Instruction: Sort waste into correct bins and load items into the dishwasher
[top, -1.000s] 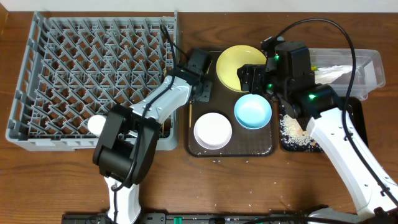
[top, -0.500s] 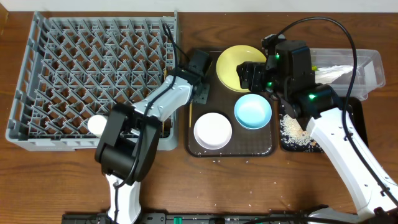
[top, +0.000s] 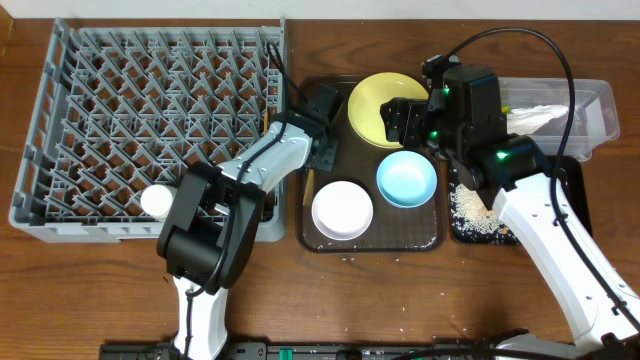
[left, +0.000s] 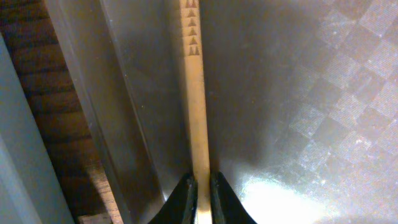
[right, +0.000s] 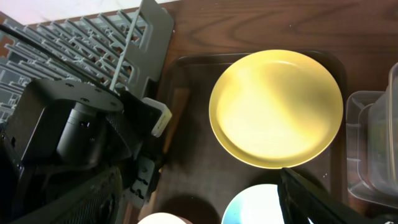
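Note:
My left gripper (top: 322, 143) is at the left edge of the dark brown tray (top: 372, 242), shut on a wooden chopstick (left: 194, 93) that lies along the tray floor (top: 308, 184). My right gripper (right: 199, 208) is open and empty, hovering over the yellow plate (top: 378, 104) (right: 277, 109). A light blue bowl (top: 406, 179) and a white bowl (top: 342, 209) sit on the same tray. A small white cup (top: 155, 200) is in the grey dish rack (top: 150, 110). The clear tub (top: 592, 104) holds crumpled white plastic (top: 535, 116). The black tray (top: 470, 234) holds rice crumbs (top: 468, 206).
The rack's right wall (right: 146, 37) stands close to the brown tray's left edge, with my left arm reaching over that wall. The clear tub and black tray sit right of the brown tray. A few crumbs lie on the wooden table (top: 400, 300) at the front.
My left arm has shifted slightly toward the right while its gripper stays at the tray's left edge on the chopstick. The right arm has not moved.

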